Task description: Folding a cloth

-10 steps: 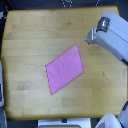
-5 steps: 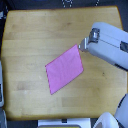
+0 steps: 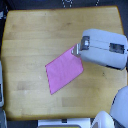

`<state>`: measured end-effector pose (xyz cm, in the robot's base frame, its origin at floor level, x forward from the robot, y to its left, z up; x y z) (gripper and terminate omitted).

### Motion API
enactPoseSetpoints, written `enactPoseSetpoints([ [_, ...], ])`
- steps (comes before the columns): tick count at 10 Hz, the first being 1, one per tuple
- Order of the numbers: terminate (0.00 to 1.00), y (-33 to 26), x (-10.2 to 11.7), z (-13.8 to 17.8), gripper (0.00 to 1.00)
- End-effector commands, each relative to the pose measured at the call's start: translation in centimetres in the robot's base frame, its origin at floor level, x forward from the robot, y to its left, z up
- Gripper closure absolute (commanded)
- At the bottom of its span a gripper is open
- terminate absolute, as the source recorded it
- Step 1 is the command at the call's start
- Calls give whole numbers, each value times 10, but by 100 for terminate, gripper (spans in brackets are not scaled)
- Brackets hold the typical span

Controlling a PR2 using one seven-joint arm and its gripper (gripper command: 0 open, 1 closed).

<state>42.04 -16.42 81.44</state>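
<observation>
The cloth (image 3: pixel 64 71) is a plain pink-magenta sheet lying flat on the wooden table (image 3: pixel 35 35), turned like a diamond near the middle. My arm's grey-white housing (image 3: pixel 105 47) reaches in from the exterior view's right. The gripper (image 3: pixel 76 51) sits at the cloth's upper right corner, right over its edge. The picture is too small and blurred to show whether its fingers are open or shut, or whether they touch the fabric.
Dark floor surrounds the tabletop. White robot parts (image 3: pixel 120 107) fill the lower right corner, and a pale object (image 3: pixel 2 87) lies along the exterior view's left edge.
My arm has moved toward the exterior view's left and down, from the table's upper right to the cloth's upper right corner. The cloth lies as before.
</observation>
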Motion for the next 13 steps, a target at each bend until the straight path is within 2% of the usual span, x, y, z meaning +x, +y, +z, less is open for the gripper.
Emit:
enactPoseSetpoints([
  [1, 0, 22, -5, -43, 0],
  [6, 0, 20, -6, -76, 0],
  [9, 0, 11, -2, -86, 0],
  [11, 0, 9, -9, -88, 0],
  [12, 0, 11, -15, -87, 100],
  [13, 0, 18, -22, -87, 100],
])
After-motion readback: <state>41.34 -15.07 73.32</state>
